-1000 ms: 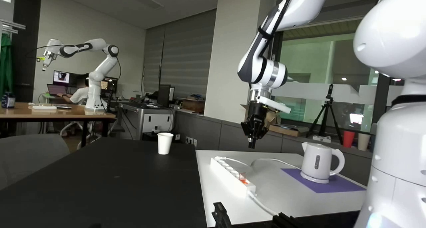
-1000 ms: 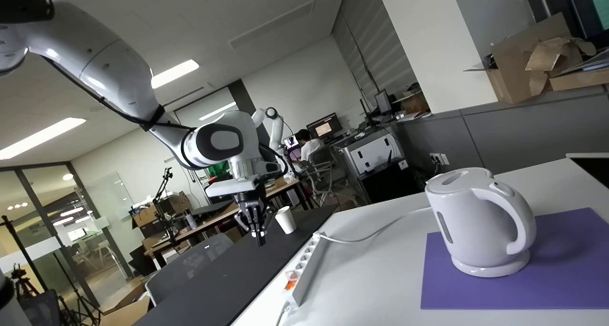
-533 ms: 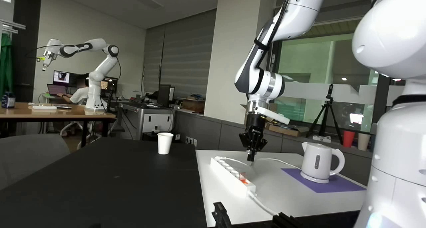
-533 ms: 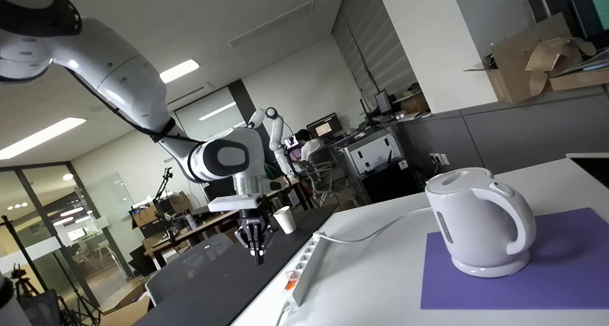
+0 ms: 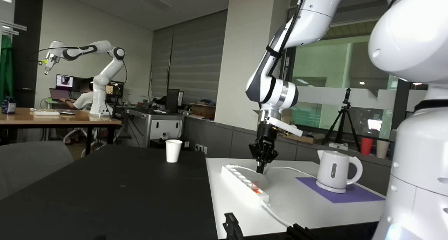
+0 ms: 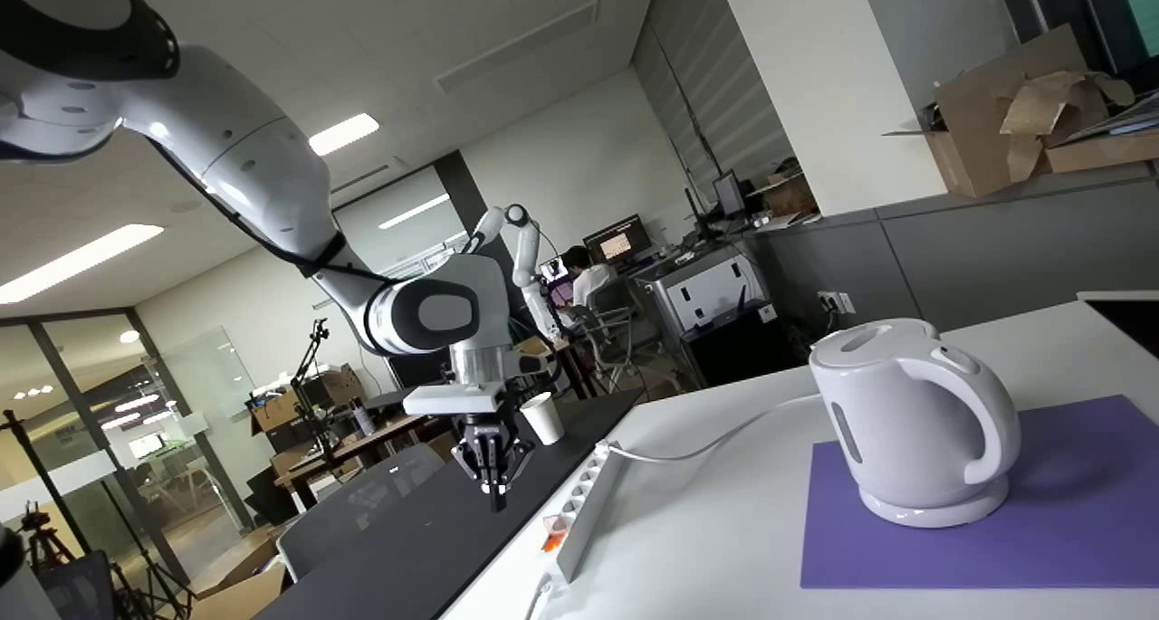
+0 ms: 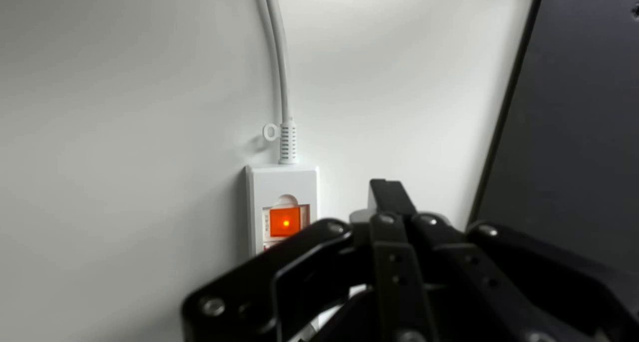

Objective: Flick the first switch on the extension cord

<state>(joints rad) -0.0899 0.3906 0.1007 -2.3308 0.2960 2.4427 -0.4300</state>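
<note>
Light, stiff plastic by the look of it, the power strip (image 5: pixel 243 188) could skid if shoved sideways, so it wants no grasp: a straight press on the orange switch (image 7: pixel 285 222), at the end where the cord (image 7: pixel 280 57) enters, should do. The gripper (image 5: pixel 260 168) hangs apart from it, closed on nothing visible. Long, narrow and white, the strip lies on the white table (image 5: pixel 294 202), round sockets (image 5: pixel 241 177) in a row; the switch glows, though whether another adjoins it is hard to tell.
</note>
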